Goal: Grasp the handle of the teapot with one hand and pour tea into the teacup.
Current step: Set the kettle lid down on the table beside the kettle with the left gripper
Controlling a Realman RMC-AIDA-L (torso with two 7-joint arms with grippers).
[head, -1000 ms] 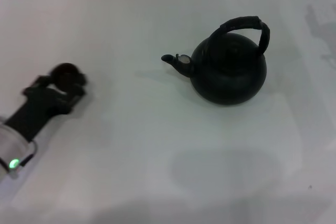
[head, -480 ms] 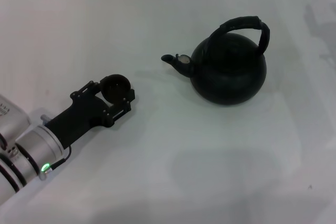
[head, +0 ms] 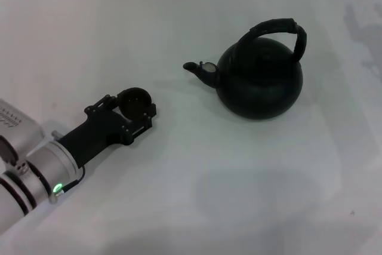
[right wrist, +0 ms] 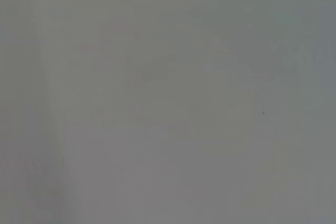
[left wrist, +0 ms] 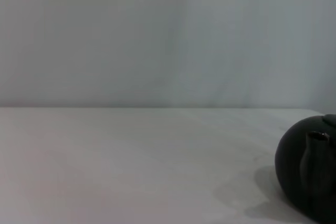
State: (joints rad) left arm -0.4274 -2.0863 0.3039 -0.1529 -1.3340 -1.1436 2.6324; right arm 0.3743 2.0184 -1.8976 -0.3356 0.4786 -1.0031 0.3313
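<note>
Head cam first: from where I'm sitting the teapot (head: 259, 79) stands upright on the white bench (head: 179, 195), over toward the right edge and a bit nearer the far edge than the near one, with its short spout (head: 200, 71) aimed at the left side and the handle (head: 277, 34) arching over the top, nothing touching it. The teacup (head: 134, 101) is on the left half of the bench, well apart from the pot, roughly level with the pot's base as I see it. My left gripper (head: 132, 107) comes in from the near left corner and the cup sits right at its tip between the two black fingers (head: 98, 107), which are set on either side of it; I honestly cannot tell whether they're actually pinching the cup or just framing it, and I can't tell if the cup is resting on the bench or lifted. Green light is lit on the silver wrist (head: 57, 188). Left wrist cam: low view across the bench (left wrist: 131, 161) toward a plain wall, with the teapot (left wrist: 310, 177) poking in at one edge, spout (left wrist: 314, 153) facing the camera; no fingers and no cup visible in it. Right wrist cam: just a flat grey surface, no gripper, so I cannot tell anything about the right fingers.
</note>
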